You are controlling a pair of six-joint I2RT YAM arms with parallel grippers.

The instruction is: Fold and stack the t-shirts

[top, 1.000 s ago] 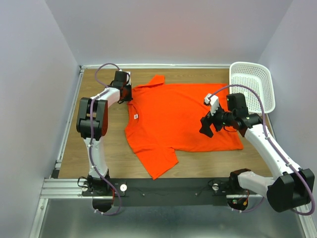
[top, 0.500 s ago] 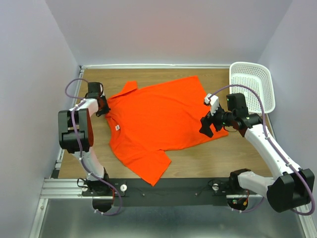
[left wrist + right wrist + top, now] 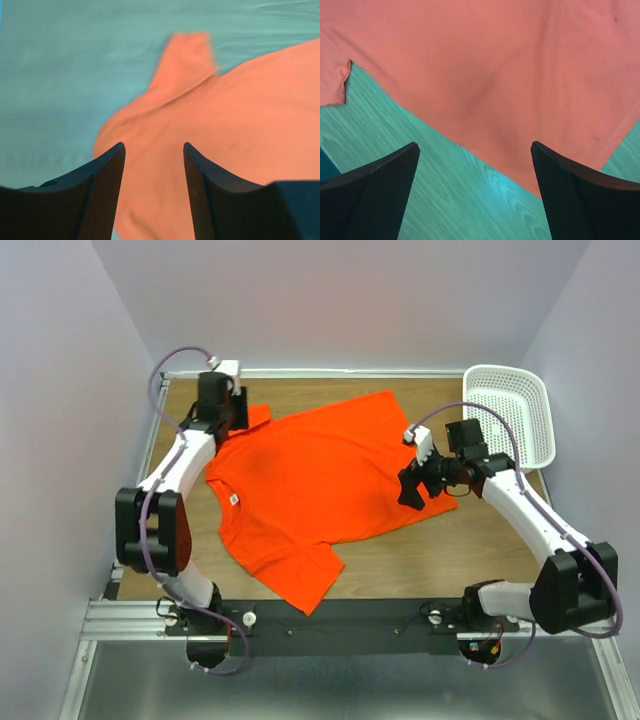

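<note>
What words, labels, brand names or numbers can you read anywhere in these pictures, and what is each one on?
No text can be read in any view.
The white neck label on the orange t-shirt: too small in the top view to tell whether it carries print.
The white basket: no lettering visible.
Both wrist views: no writing in sight.

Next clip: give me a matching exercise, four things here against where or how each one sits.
Things:
1. t-shirt
2. basket
3. left gripper
4. right gripper

Place or state:
A. far right corner
B. open, by the far sleeve
C. spread flat in the middle
D. open wide, over the hem

Pairs: 1-C, 2-A, 3-B, 4-D
</note>
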